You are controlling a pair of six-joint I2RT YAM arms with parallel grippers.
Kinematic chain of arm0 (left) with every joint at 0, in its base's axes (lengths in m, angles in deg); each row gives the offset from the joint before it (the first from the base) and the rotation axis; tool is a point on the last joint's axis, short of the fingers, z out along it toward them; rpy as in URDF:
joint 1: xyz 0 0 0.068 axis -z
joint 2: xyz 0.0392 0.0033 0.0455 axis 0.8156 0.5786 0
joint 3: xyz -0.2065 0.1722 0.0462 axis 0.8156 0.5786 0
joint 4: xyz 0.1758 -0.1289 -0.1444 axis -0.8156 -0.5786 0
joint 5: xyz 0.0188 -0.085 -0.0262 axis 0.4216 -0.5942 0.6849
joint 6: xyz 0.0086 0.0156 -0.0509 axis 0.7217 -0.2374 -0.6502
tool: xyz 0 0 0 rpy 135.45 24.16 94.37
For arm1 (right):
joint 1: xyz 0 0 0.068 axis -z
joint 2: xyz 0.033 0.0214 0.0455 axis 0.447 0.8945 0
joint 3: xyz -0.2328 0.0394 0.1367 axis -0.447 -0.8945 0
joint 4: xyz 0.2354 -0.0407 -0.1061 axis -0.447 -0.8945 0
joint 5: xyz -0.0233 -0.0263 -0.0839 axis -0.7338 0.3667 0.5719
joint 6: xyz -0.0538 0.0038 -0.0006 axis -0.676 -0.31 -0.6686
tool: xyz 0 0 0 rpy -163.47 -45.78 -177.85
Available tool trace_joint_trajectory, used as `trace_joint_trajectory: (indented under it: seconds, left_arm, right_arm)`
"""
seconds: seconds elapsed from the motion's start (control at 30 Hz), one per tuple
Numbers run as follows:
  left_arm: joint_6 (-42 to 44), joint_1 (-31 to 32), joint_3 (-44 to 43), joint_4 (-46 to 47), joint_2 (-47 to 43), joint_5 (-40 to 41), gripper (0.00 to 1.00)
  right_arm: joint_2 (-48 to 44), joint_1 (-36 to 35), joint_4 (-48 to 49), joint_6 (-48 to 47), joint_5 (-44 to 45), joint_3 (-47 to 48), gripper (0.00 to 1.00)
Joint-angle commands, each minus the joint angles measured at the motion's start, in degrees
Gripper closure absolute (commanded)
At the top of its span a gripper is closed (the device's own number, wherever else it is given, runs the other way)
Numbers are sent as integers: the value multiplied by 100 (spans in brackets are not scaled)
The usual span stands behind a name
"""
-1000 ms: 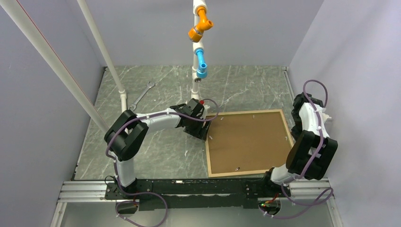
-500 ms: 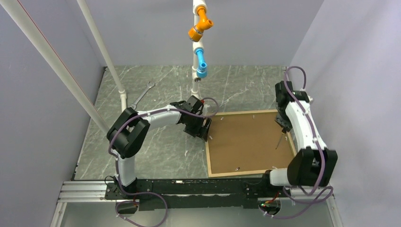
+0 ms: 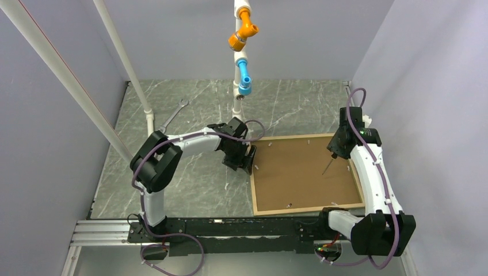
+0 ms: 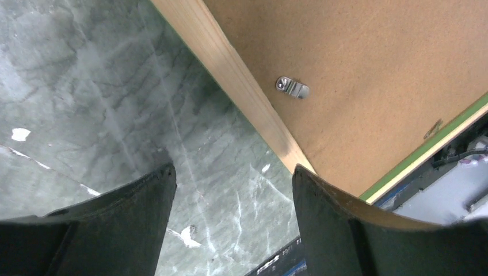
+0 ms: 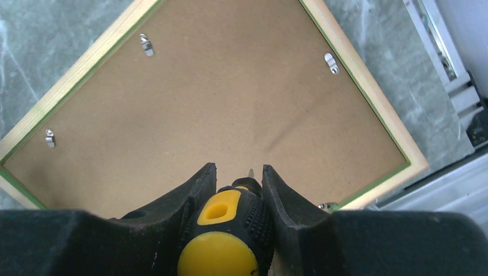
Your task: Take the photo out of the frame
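Note:
The frame [image 3: 305, 209] lies face down on the marble table, its light wood edge [image 4: 230, 69] and green moulding [image 5: 368, 86] around the brown backing panel [image 3: 299, 172]. The photo is hidden under that panel. Small metal clips [image 4: 292, 87] [image 5: 146, 44] hold the panel in. My left gripper [image 3: 248, 161] stands open at the frame's left edge; in the left wrist view its jaws [image 4: 233, 169] hold nothing, one finger over the frame's corner. My right gripper [image 3: 335, 150] [image 5: 239, 168] is shut on a yellow-and-black screwdriver [image 5: 221, 230], whose shaft [image 3: 328, 165] points down over the panel's right part.
A silver wrench [image 3: 172, 118] lies at the back left of the table. A white upright pipe with orange and blue fittings [image 3: 241, 57] stands behind the frame. Slanted white poles [image 3: 124, 57] cross the left side. An aluminium rail [image 3: 98, 233] runs along the near edge.
My right arm has unfolded from the right side and swung in over the backing panel, carrying the screwdriver. My left gripper has stayed at the frame's left edge, its jaws a little wider.

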Motion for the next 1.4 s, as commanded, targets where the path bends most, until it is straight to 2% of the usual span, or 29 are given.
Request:
trace_joint_trajectory:
  seconds: [0.0,0.17,0.27,0.4,0.53,0.63,0.97,1.1,1.37]
  left_arm:
    - [-674,223,370,330,-428,519,21]
    - [-217,1029,654,1101,-1117,1803,21]
    - [354,1682,856,1652,-1429,2313,21]
    - [1309,2597,1164,2266,-1749,2720,22]
    - [1992,3185,1046,2406,-1548,2864,22]
    - [2329,3449,559,2233,-1023,3099,23]
    - [2660,4011,-578,2678,195,3034,24]
    - [2717,4190,-1043,2661,632,3072,25]
    - [2585,4251,-1431,2661,1153,2968,27]
  right_arm:
    - [-166,-52,641,-488,-219,14,100]
    - [-437,-175,1146,-363,-580,-425,100]
    - [-624,-229,940,-117,-668,-220,100]
    - [-1223,-251,958,-41,-718,-107,100]
    - [-1519,-252,613,-84,-623,399,100]
    - [-1702,-252,367,-62,-527,704,100]
    - [-2426,-251,-138,50,-306,1329,100]
    - [-2558,-254,-223,112,-417,1294,100]
    - [-2738,-254,-281,225,-481,1140,100]
